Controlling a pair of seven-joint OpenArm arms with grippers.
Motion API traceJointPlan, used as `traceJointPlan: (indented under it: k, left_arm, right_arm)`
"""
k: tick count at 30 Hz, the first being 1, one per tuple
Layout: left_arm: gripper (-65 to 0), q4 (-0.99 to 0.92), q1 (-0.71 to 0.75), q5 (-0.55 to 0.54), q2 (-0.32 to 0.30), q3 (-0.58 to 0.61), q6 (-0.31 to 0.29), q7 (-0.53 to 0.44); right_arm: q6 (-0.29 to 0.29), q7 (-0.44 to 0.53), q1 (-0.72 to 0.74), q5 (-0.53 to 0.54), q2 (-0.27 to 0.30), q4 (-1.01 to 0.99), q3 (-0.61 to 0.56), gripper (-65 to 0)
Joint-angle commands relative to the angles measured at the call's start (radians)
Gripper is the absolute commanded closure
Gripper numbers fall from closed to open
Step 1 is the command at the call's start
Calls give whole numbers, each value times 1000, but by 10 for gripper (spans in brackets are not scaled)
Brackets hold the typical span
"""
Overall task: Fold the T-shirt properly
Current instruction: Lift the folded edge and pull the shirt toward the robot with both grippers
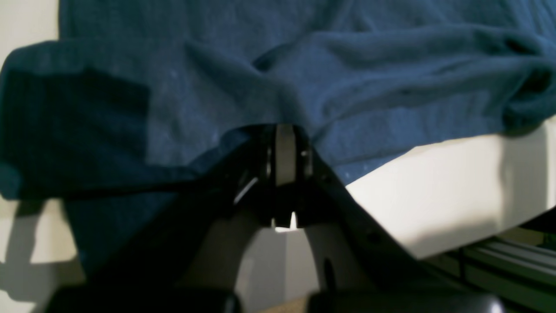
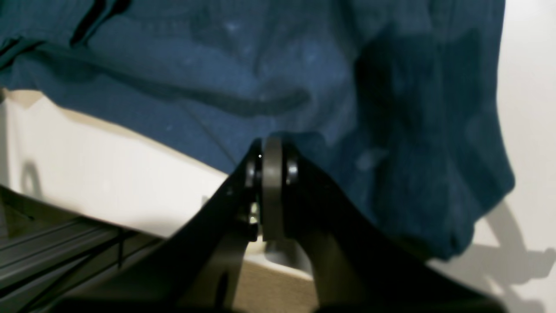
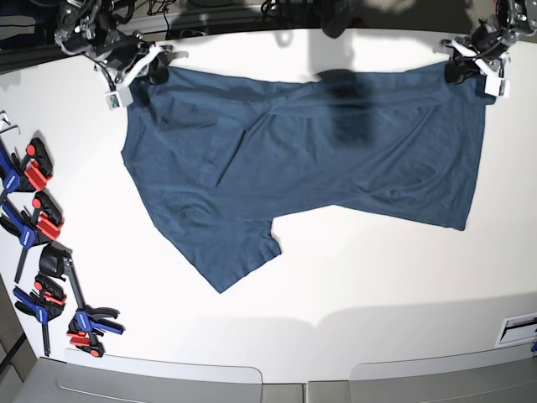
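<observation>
**Both corners pinched at the far edge: uneven pull is the main risk**

The white table (image 3: pixel 352 277) carries the T-shirt (image 3: pixel 336 168), which lies spread out below both grippers, reaching from one to the other along the far edge, with one sleeve (image 3: pixel 226 260) trailing off toward the near side, well away from either tool. The cloth is not flat: a diagonal ridge runs through the middle and soft wrinkles bunch near the left gripper's side.

The right gripper (image 2: pixel 271 150) has its jaws pressed together on the shirt's edge, cloth draped over and around the tips. The left gripper (image 1: pixel 284 130) looks the same, jaws closed with the fabric edge caught between them. In both wrist views the bite appears shallow, right at the hem.

Judged from this, the largest risk is a skewed fold: if one arm travels faster or further than the other, the loose knit will stretch and the fold line will run crooked. Next, the existing ridge could be trapped under the folded layer and set a crease. The trailing sleeve may drag or flip under the body. Smallest, a thin hem grip could slip out mid-move. The clamps (image 3: pixel 38 218) beyond the right gripper lie well clear.
</observation>
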Motion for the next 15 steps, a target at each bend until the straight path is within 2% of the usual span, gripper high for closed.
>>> traceJointPlan:
  k: [1,9,15]
  left_arm:
    - [0,-8,31,88,0,10,17,136]
    - [0,48,91,88,0,10,17,140]
    - [0,59,96,89,0,10,17,140]
  right_arm:
    - [6,14,-14,6,11,18,5,0]
    - [6,48,-14,6,11,104,5,0]
    - [-3,151,16,-23,7,117,4,0]
